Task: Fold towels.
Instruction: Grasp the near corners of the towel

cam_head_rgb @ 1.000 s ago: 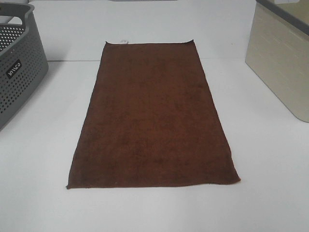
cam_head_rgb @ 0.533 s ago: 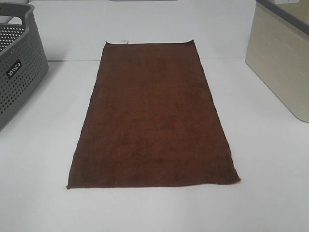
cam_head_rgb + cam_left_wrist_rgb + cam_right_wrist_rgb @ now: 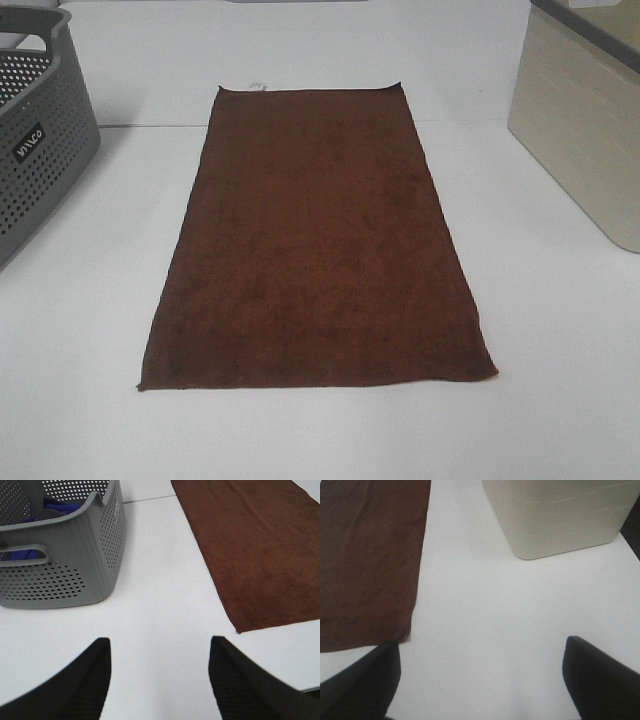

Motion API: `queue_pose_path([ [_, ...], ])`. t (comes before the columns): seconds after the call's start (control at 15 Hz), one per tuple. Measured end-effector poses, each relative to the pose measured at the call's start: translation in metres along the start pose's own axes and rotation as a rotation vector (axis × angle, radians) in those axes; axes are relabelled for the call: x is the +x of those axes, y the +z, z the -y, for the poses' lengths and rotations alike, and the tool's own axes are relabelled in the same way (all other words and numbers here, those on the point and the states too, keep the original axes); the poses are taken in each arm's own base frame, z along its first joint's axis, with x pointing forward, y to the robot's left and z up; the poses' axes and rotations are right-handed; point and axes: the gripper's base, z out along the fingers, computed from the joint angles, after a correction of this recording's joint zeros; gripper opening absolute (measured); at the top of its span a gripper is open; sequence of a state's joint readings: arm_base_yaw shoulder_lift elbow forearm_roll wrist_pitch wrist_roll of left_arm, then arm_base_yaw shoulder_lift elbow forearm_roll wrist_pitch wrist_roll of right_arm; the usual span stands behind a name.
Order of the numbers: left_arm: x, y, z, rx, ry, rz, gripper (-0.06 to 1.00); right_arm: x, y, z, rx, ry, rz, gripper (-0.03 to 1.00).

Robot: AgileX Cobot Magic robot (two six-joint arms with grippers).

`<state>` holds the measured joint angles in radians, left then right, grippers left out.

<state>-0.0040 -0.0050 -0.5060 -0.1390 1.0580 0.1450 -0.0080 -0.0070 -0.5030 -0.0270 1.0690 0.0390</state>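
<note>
Towel (image 3: 315, 240) lies flat, centre frame. Left gripper (image 3: 159, 642) part open, empty, short of its corner; right gripper (image 3: 481, 642) gapes wide, also empty, one finger (image 3: 372, 677) beside the other near corner.

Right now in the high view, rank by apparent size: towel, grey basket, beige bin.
1. towel, clearly largest.
2-3. beige bin and grey basket: both cropped by the frame, visible parts look alike, so unranked.
</note>
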Motion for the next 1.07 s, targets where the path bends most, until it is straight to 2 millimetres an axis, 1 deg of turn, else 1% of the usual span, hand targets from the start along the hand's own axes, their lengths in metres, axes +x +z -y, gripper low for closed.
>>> queue_pose_path([
  [1.07,0.0,0.0,0.0002,0.002,-0.001,0.0,0.56,0.0,0.0,0.0,0.0,0.0,0.0,0.82],
])
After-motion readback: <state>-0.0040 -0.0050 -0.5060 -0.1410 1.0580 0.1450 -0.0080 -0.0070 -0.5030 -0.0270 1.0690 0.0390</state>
